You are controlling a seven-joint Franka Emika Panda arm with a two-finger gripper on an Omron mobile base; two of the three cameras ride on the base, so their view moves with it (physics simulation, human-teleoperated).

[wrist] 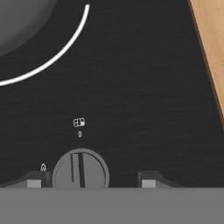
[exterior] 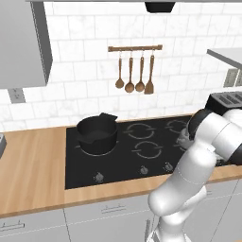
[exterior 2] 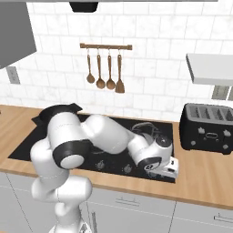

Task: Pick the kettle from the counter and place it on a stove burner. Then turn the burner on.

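**Operator:** Looking down through the hand camera, I have the two-finger gripper (wrist: pixel 87 183) low over the black glass cooktop (wrist: pixel 144 87), its dark fingertips (wrist: pixel 34 180) spread wide, with the round grey control knob (wrist: pixel 80 169) between them. Neither tip touches the knob, so the jaws stand released and hold nothing.

**Observer:** Where is the kettle?

**Operator:** The small squat grey metal kettle (exterior 2: pixel 150 131) sits on the cooktop's right side, over a stove burner ring, partly hidden behind my white arm. In the left base view I see only a sliver of it (exterior: pixel 182 138) beside the arm's elbow.

**Observer:** And around it?

**Operator:** The large black pot (exterior: pixel 97 134) rests on the left rear burner. The grey segmented burner ring (exterior: pixel 147 150) at front centre lies bare. The light-tan wood-grain counter (exterior 2: pixel 205 170) carries a black toaster (exterior 2: pixel 207 128) to the right of the cooktop. Wooden utensils (exterior: pixel 134 75) hang on the tiled wall.
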